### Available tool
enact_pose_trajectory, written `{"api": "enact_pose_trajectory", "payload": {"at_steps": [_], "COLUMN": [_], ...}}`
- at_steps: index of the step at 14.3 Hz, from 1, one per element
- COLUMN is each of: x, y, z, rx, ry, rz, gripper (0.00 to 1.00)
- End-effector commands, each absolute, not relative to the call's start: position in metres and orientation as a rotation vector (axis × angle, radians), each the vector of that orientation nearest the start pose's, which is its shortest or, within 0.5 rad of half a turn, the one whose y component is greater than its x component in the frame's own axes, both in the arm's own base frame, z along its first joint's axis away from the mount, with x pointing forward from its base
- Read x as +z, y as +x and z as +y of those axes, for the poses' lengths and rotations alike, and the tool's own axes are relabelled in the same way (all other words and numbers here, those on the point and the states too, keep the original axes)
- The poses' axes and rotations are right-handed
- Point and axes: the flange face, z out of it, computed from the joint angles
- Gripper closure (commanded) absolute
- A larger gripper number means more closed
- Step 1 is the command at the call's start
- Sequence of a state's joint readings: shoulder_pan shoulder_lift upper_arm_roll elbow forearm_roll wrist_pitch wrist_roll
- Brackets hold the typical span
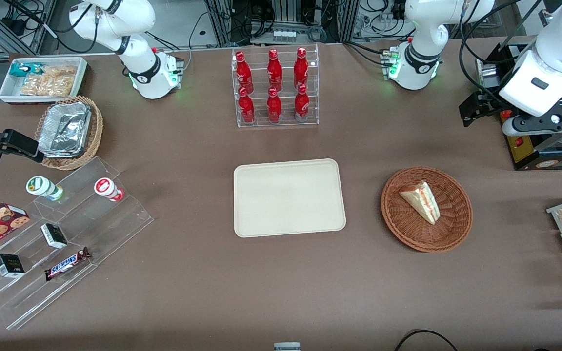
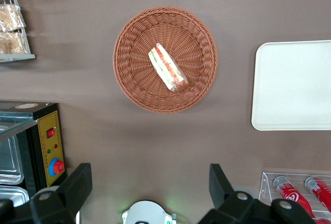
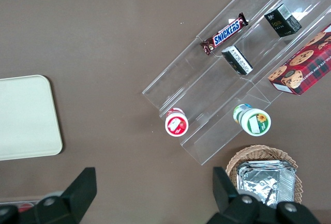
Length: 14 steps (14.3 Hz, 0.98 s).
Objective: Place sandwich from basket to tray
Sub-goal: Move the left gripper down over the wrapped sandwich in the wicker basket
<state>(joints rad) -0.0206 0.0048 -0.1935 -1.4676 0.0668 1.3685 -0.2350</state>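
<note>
Tabletop [image 1: 188,273]: brown surface carrying every item listed.
Tray [image 1: 289,197]: cream-beige rectangle with rounded corners, flat on the tabletop near its centre, nothing on it; also visible in the left wrist view [image 2: 295,85].
Bottle rack [image 1: 276,87]: clear acrylic stand with six red bottles, farther from the front camera than the tray, close to the tabletop edge where the arm bases stand.
Basket [image 1: 426,208]: round reddish-brown wicker, beside the tray toward the working arm's end of the tabletop, apart from the tray; also seen from above [image 2: 165,59].
Sandwich [image 1: 421,201]: triangular wrapped wedge lying inside the basket near its middle, red filling edge showing [image 2: 168,68].
Tool [image 2: 150,188]: raised above the tabletop, well apart from the basket, fingers spread wide, holding nothing.
</note>
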Motion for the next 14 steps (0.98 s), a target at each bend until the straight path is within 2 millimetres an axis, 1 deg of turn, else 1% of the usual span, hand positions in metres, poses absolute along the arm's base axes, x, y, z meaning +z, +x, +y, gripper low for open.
{"api": "enact_pose_trajectory", "payload": {"at_steps": [1,4,7,8,9,10,11,12,14], "x": [0.654,0.647,0.622,0.604,0.589,0.565,0.537,0.504,0.444], "y": [0.517,0.523,0.533,0.535,0.538,0.541,0.541,0.54,0.533], "z": [-0.103,-0.104,-0.102,-0.101,-0.101,-0.102,-0.101,-0.1,-0.1], "rx": [0.158,0.177,0.241,0.285,0.282,0.287,0.308,0.333,0.327], "ry": [-3.057,-3.057,-3.046,-3.034,-3.033,-3.027,-3.02,-3.011,-3.006], "rz": [-0.032,-0.034,-0.038,-0.038,-0.035,-0.029,-0.034,-0.06,-0.137], "gripper": [0.0,0.0,0.0,0.0,0.0,0.0,0.0,0.0,0.0]}}
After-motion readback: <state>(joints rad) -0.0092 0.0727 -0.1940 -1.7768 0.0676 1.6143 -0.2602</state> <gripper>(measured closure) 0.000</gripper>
